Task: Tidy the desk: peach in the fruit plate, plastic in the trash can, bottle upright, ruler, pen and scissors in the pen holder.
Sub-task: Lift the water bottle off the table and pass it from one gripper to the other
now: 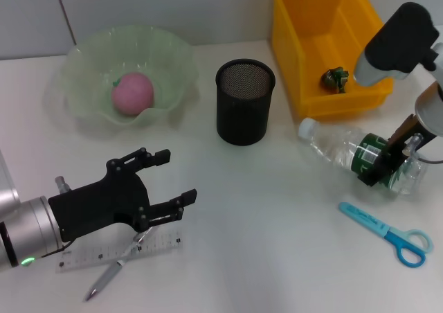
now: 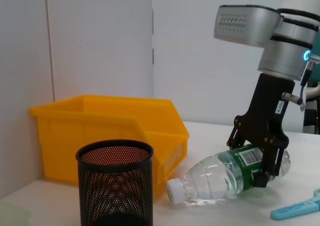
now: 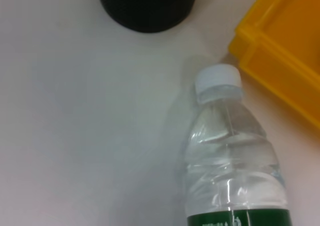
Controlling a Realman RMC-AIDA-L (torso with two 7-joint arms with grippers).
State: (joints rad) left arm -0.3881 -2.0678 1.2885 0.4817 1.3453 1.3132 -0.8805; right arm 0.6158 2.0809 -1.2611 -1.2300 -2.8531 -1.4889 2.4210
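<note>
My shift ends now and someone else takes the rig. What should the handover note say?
Right tool: closed around the lying bottle at its green label, near the yellow bin.
Left tool: open, empty, hovering above the ruler and pen.
Done: peach in the green plate; plastic scrap in the bin.
Left: stand the bottle up; ruler, pen and scissors into the black mesh holder.
</note>
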